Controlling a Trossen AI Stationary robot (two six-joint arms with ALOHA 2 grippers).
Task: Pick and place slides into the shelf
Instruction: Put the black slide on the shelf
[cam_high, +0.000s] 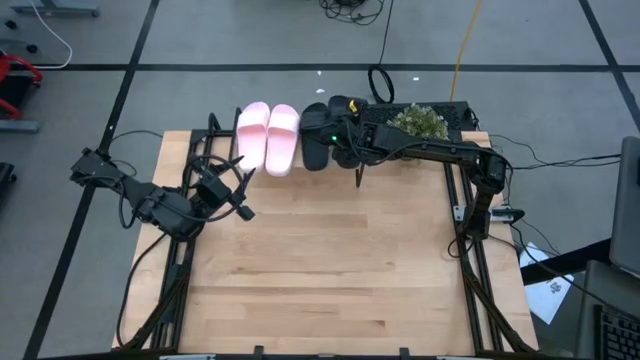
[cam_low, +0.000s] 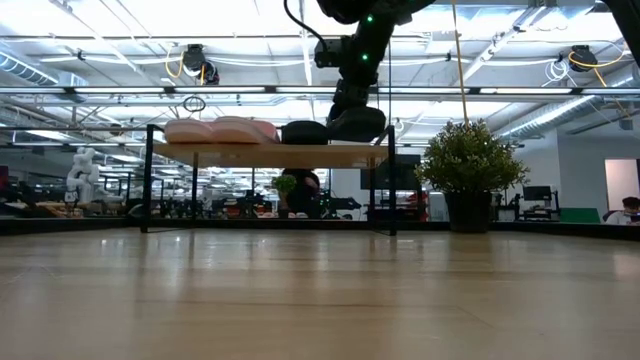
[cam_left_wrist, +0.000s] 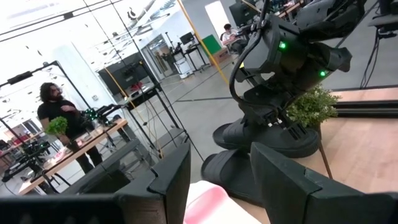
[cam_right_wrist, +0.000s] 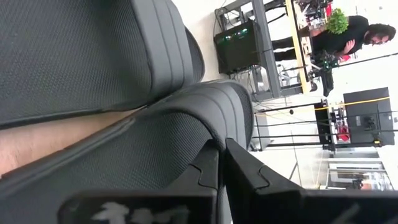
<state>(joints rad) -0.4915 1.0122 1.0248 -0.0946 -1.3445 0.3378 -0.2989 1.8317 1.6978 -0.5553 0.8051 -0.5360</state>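
The pale pink pair (cam_high: 268, 135) lies on the shelf's wooden top board (cam_low: 260, 155) at the table's far edge. One black slide (cam_high: 314, 135) lies next to the pink pair. The second black slide (cam_low: 357, 125) lies beside the first under my right gripper (cam_high: 347, 135), which is shut on it. My left gripper (cam_high: 240, 195) hangs open and empty over the table's left part, short of the shelf, with the pink slide (cam_left_wrist: 208, 199) ahead of its fingers. My right gripper pinches the second black slide at the edge of its wide strap (cam_right_wrist: 202, 146) between its two nearly closed fingers. It comes from above, slanting down. The slide rests on the shelf's board (cam_right_wrist: 37, 140) next to the other black slide (cam_right_wrist: 81, 50).
A potted plant (cam_high: 418, 122) stands at the table's far right, just right of the shelf. Black frame rails (cam_high: 470, 250) run along the table's left and right sides. A person (cam_left_wrist: 59, 115) stands in the room beyond the table.
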